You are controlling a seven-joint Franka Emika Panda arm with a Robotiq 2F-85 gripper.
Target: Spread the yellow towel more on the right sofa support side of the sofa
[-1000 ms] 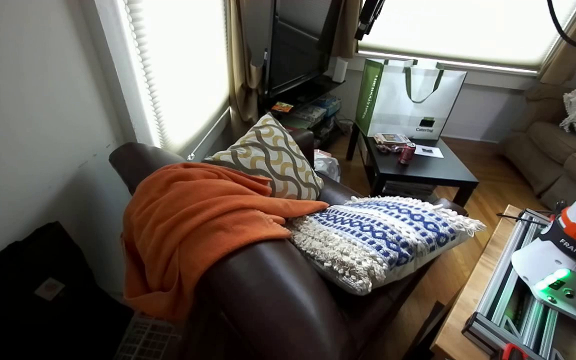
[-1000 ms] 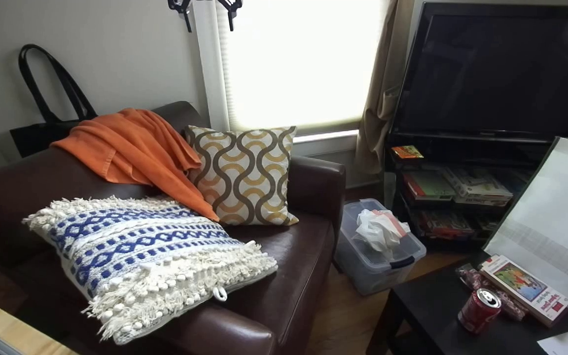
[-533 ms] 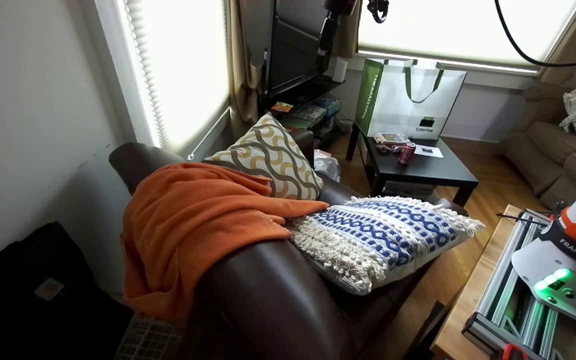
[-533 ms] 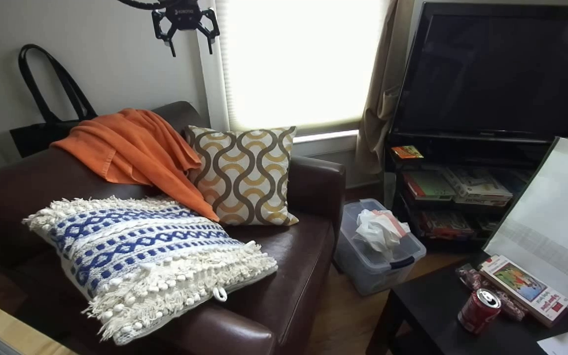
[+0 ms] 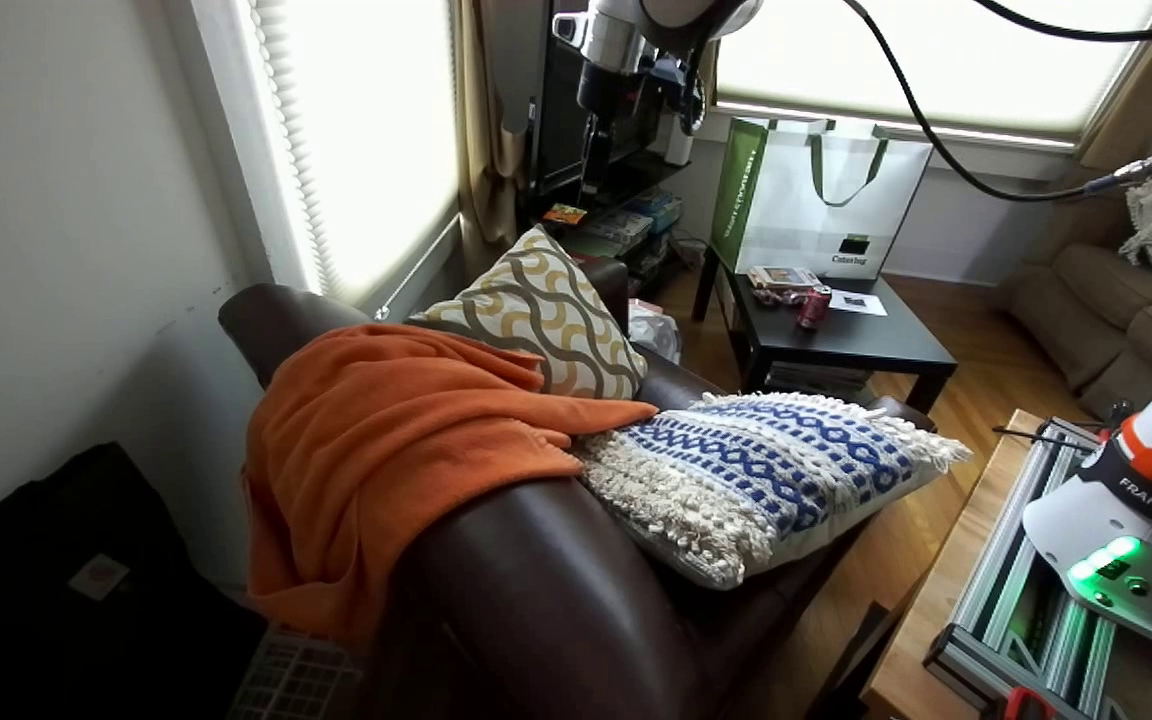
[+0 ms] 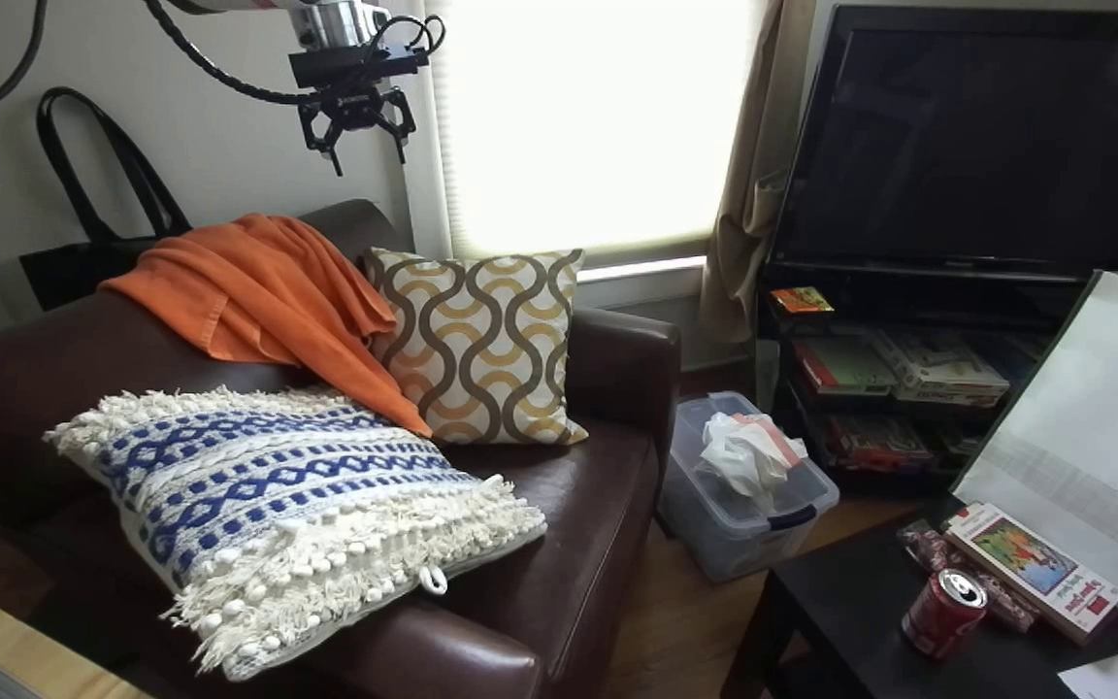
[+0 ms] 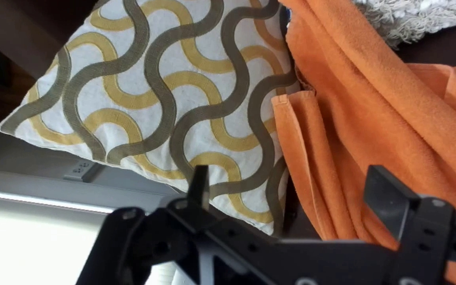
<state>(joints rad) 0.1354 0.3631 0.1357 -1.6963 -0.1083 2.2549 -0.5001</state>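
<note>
The orange towel (image 5: 376, 430) lies in folds over the broad, rounded leather support (image 5: 546, 560) of the dark brown sofa (image 6: 569, 485); one tapered end runs between the wave-patterned cushion (image 6: 486, 340) and the fringed blue-and-white cushion (image 6: 287, 485). The fingers (image 7: 388, 202) hang above the sofa, spread and apart from the towel.

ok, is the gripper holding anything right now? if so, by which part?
Nothing held. The gripper hangs open in the air, jaws apart, clear of the towel draped on the sofa.
</note>
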